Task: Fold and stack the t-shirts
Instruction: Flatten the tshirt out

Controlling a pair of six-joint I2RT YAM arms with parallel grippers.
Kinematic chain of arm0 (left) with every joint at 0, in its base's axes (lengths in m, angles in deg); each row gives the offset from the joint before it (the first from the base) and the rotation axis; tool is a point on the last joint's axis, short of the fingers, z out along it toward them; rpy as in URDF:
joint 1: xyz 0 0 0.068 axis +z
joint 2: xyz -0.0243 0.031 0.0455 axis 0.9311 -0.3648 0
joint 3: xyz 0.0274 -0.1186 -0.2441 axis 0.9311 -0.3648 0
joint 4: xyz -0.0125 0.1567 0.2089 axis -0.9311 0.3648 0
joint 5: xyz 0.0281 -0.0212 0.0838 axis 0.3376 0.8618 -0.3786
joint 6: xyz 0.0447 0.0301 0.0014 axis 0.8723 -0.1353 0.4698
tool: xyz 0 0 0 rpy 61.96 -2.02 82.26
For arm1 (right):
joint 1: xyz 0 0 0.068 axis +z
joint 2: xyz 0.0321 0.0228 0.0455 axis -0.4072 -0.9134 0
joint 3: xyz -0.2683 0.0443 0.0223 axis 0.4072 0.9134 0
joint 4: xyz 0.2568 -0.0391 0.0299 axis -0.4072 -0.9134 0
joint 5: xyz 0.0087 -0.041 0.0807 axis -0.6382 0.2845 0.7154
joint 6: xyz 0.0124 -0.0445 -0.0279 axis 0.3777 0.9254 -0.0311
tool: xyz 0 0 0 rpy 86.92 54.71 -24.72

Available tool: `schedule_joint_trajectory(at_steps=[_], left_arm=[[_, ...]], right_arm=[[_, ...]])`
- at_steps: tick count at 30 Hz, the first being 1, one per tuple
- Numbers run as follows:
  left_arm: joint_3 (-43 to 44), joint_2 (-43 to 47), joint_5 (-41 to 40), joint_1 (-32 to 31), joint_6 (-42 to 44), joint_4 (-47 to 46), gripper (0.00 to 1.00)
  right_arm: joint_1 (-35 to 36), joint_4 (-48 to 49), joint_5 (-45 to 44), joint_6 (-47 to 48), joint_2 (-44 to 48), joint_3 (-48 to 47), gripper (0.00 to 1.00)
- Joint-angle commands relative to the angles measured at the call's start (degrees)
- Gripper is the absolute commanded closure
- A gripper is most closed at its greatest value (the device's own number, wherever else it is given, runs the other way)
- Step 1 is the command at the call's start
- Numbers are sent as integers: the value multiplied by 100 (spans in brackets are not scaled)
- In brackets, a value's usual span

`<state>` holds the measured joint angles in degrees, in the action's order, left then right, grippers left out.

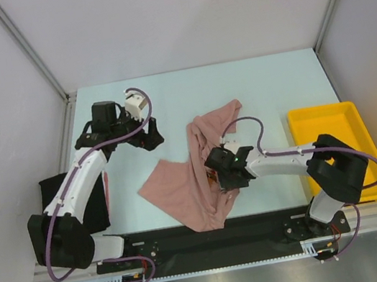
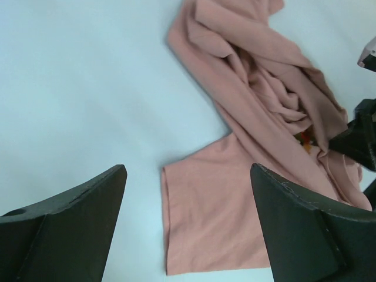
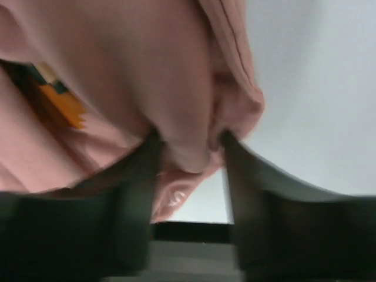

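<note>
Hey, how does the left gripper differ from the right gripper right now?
The left gripper is open and holds nothing; the right gripper is closing on a fold of the pink t-shirt. The left gripper hangs over bare table beside the shirt; the right gripper sits in the shirt's crumpled middle. Both are dark, with two fingers.

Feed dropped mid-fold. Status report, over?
Left hand open, off the cloth. Right hand closing on pink t-shirt, crumpled mid-table. Black t-shirt at left edge. Yellow tray far right, not obstructing.
</note>
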<state>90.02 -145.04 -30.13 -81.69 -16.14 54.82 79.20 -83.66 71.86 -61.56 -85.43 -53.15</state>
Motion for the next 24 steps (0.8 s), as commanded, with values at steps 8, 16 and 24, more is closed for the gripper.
schedule_joint_trajectory(at_steps=[8, 16, 24], left_arm=[[-5, 445, -273, 289, -109, 205, 7], [242, 648, -352, 973, -249, 276, 7], [330, 806, -300, 1975, -435, 302, 7]], right_arm=[[-552, -513, -611, 889, 431, -932, 100], [-9, -1577, -129, 3026, 91, -4716, 100], [863, -2572, 2075, 4451, -1045, -9036, 100]])
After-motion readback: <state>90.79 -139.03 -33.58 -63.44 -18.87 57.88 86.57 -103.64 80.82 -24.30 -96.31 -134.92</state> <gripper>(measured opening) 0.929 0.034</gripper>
